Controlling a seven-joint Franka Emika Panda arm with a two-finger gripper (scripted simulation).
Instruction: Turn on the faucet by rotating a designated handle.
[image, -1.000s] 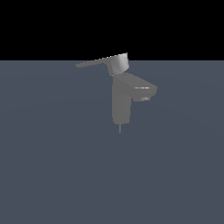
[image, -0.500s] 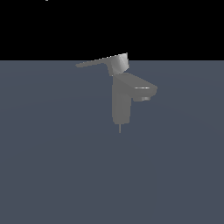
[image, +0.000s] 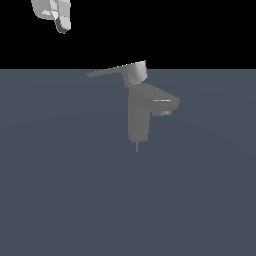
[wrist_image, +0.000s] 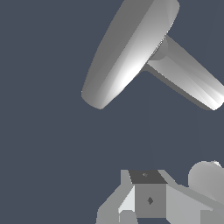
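Gripper (image: 62, 26) at 11 o'clock, well apart from handle (image: 115, 71) tip; jaws' state cannot be told. Faucet (image: 140, 117) stands clear all round.

Surface: flat, plain slate-blue floor (image: 60, 190), uniform, unmarked, running back to a black background. Item standing on it: one matte grey faucet (image: 139, 117), upright, on a thin pin at its base.
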